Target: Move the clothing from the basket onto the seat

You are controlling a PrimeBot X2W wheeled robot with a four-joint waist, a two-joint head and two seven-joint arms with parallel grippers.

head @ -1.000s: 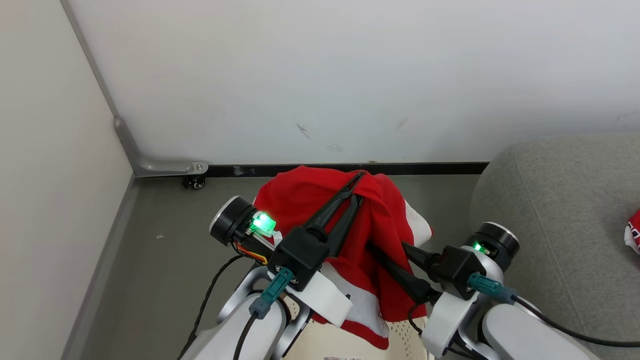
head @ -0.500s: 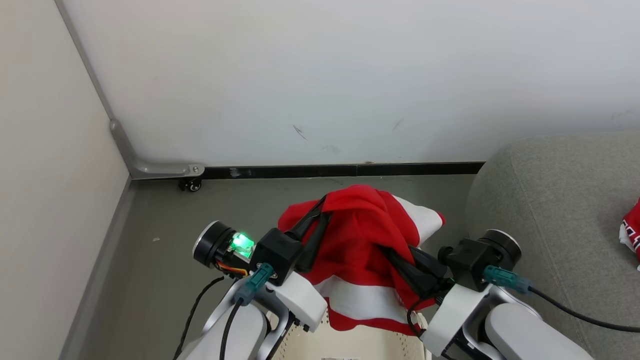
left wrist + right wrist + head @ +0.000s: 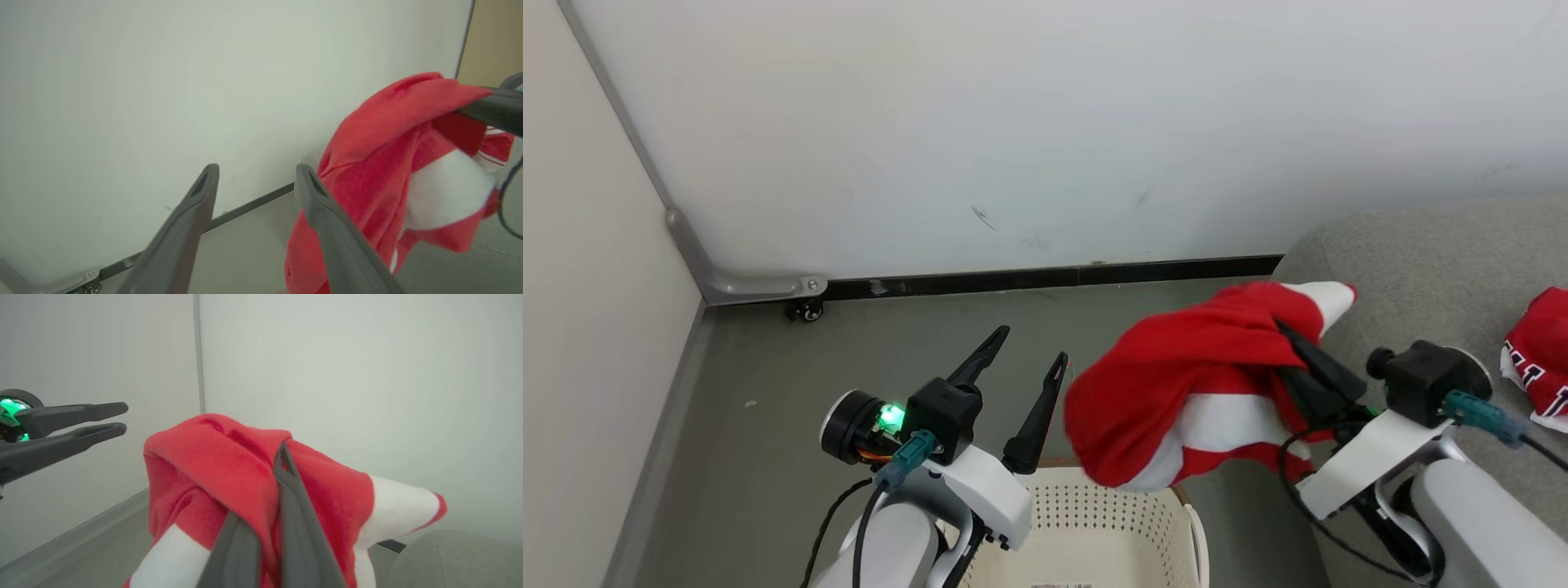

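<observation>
Held garment: a soft red sports garment with white panels (image 3: 1192, 384) hangs in mid-air at centre-right of the head view. It is bunched and draped over the right arm's fingers.
Long axis: slanted, running from the bundle's lower left to its upper right in the head view.
Pointing: a white end with a red tip points to the upper right and overlaps the cushion's left edge in the picture. The fuller red end sags to the lower left, above the basket's far right corner.
Right gripper: the right gripper (image 3: 1294, 339), right of centre, has its two dark fingers pinched together on a fold of the red cloth. The right wrist view shows fabric clamped between them.
Left gripper: the left gripper (image 3: 1033, 343), lower centre-left, has its fingers spread wide with nothing between them. They point toward the upper right, just beside the garment's lower-left end.
Basket: a cream-white perforated plastic laundry basket (image 3: 1094, 514) with a brown rim band sits at bottom centre, with its far part in frame.
Seat: a large light-grey fabric-upholstered sofa cushion (image 3: 1421, 261) with a rounded edge occupies the right side.
Second garment: a second red garment (image 3: 1535, 359) with white trim and dark lettering lies on the cushion at the right edge, well apart from the held one.
Surroundings: a grey floor (image 3: 768, 367) meets a white wall (image 3: 1013, 122) along a black skirting strip (image 3: 1054, 278). A small caster (image 3: 805, 310) sits at the left.
</observation>
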